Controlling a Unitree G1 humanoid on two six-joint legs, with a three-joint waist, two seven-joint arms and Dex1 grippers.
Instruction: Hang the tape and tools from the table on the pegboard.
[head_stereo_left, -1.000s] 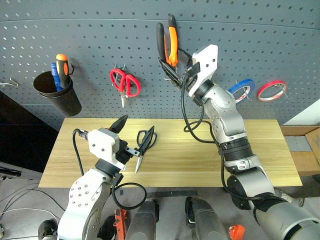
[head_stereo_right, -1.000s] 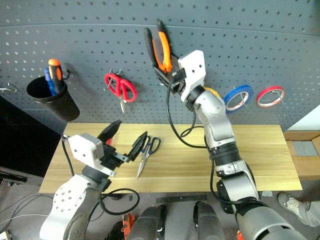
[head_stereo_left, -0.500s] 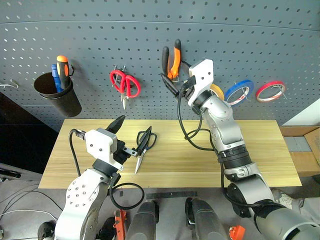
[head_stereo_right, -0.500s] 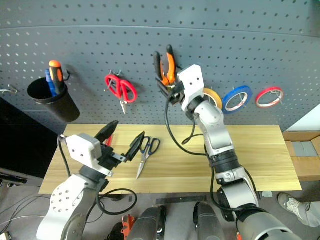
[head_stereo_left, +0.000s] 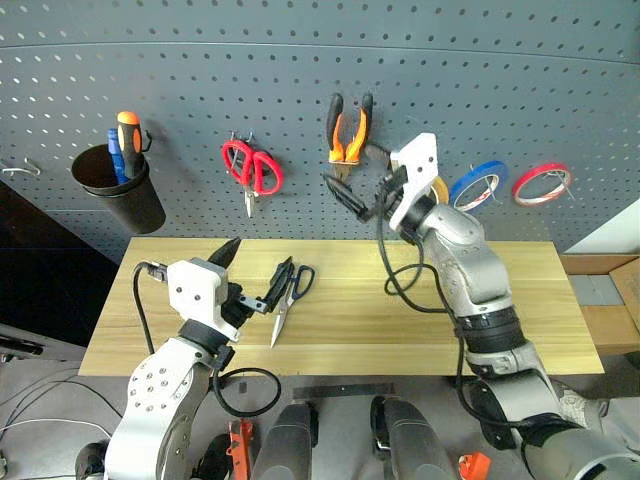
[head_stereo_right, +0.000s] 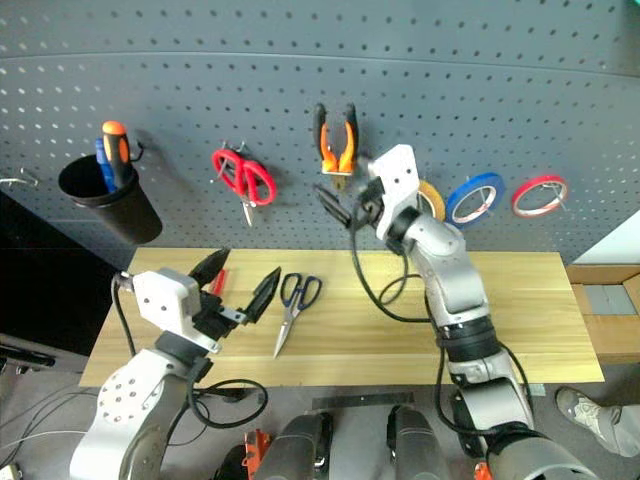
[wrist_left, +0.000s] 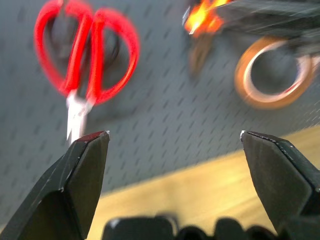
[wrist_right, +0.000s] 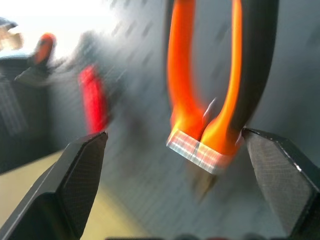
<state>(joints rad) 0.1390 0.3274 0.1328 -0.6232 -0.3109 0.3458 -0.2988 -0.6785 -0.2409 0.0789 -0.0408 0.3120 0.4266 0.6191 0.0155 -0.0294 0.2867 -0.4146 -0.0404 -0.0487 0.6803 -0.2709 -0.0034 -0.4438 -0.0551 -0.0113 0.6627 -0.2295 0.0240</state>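
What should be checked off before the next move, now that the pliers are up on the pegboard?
1. Pliers hang on the pegboard, free of the fingers: ok.
2. Right gripper open, just below the pliers: ok.
3. Left gripper open and empty over the table: ok.
4. Dark-handled scissors lie flat on the table beside the left gripper, untouched: ok.
5. Yellow tape on the board, partly hidden behind the right arm; whether it sits on a hook: cannot tell.
6. Red-handled screwdriver on the table, mostly hidden by the left gripper: not ok, not yet hung.
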